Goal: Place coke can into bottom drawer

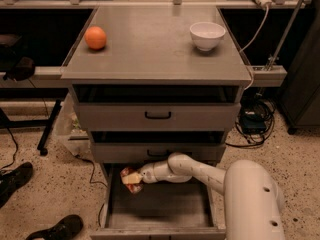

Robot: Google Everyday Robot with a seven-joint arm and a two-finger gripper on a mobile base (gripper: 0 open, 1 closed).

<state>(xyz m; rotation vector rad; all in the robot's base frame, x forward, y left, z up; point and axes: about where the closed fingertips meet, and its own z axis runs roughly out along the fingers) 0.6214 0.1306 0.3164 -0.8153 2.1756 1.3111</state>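
Coke can in the gripper, over the back left of the open bottom drawer

From my remote seat the grey cabinet filled most of the view, and the robot's white arm reached in from the lower right, under the two upper drawers with their black handles. The bottom drawer was pulled out, flat grey floor showing. Up top sat a white bowl on the right and an orange on the left, well apart. The gripper was at the drawer's back left corner, fingers clamped on the coke can, which hung tilted just above the drawer floor. Honestly I couldn't read any lettering on the can, just red with pale patches.
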